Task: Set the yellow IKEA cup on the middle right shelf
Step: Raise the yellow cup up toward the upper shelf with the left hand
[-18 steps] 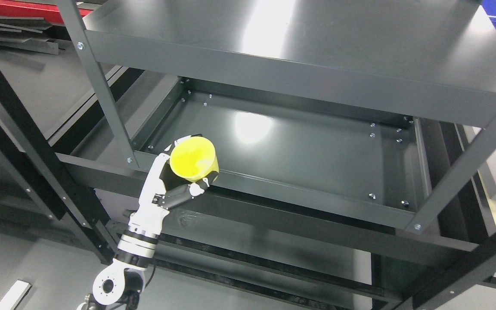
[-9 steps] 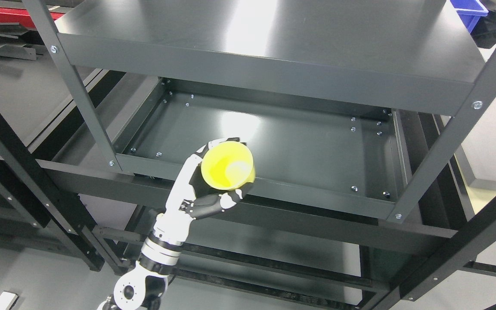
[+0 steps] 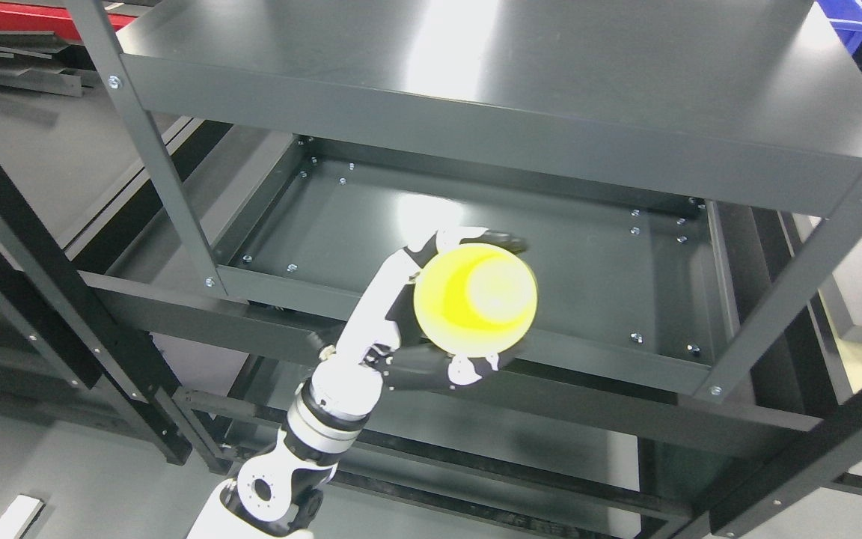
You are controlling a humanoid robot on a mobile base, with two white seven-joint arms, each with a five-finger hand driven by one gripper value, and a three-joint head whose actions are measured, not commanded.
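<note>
At the far left, red and grey material (image 3: 12, 30) lies behind the rack and is cut off by the frame edge. A black upright (image 3: 42, 299) crosses the near left. At the bottom left corner a small white strip (image 3: 16, 516) lies on the floor, only partly in view.

The left arm (image 3: 304, 442) enters at the bottom edge, left of the middle; its upper part is cut off. The left hand (image 3: 431, 322) is clamped on the yellow cup (image 3: 474, 299). The cup mouth faces the camera, so its outer wall and base are hidden. One finger (image 3: 491, 239) curls over the far side of the rim; the other (image 3: 438, 370) presses on the near side. Both fingers are partly hidden behind the cup.

The cup is held above the front lip (image 3: 588, 359) of the middle shelf (image 3: 610, 277), toward its centre; whether it touches the shelf cannot be determined.

The top shelf (image 3: 551, 67) hides the far part of the middle shelf. At the far right, a blue bin (image 3: 850, 15) is cut off.
</note>
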